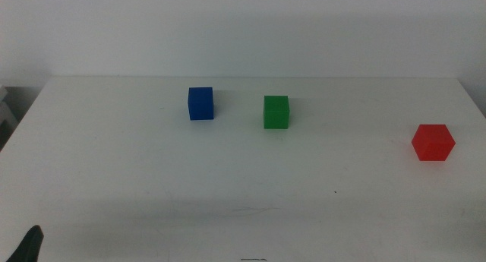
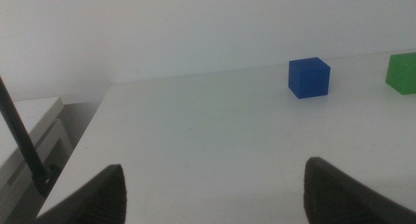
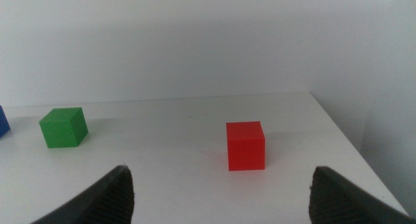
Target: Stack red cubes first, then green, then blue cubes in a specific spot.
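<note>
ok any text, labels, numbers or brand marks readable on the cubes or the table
None: no readable text in any view.
red cube: plain faces, no marking.
green cube: plain faces, no marking.
blue cube: plain faces, no marking.
white table: no label or print, only a few faint specks.

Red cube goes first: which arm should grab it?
Right. The red cube lies straight ahead of the open right pincer, near the table's right edge. The left pincer, open too, faces the blue cube on the far side.
</note>
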You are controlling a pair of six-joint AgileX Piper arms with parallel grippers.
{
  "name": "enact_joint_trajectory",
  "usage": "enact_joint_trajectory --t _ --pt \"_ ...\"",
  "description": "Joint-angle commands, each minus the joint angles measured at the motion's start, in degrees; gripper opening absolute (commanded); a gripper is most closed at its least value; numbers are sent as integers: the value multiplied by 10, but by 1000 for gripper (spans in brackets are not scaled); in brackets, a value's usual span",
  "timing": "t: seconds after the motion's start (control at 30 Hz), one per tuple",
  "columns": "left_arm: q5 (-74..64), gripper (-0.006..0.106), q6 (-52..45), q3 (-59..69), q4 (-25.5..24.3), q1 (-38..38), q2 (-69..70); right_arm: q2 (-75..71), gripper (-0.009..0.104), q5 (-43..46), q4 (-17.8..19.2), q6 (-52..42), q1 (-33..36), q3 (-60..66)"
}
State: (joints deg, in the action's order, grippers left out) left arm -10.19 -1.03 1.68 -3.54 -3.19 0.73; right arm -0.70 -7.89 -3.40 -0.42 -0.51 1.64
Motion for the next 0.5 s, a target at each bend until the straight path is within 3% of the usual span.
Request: enact_joint_trajectory --t 0.0,0.1,0.2,0.47 --pt "48 94 5 -2 6 0 12 -11 94 42 -5 -3 -3 -10" --pt "48 94 5 -2 6 0 12 -11 94 42 -3 -4 -3 -10" --pt "48 94 5 -2 6 0 12 -11 94 44 27 -20 -3 -10" --pt "48 94 5 -2 6 0 12 87 94 39 13 4 -3 -80"
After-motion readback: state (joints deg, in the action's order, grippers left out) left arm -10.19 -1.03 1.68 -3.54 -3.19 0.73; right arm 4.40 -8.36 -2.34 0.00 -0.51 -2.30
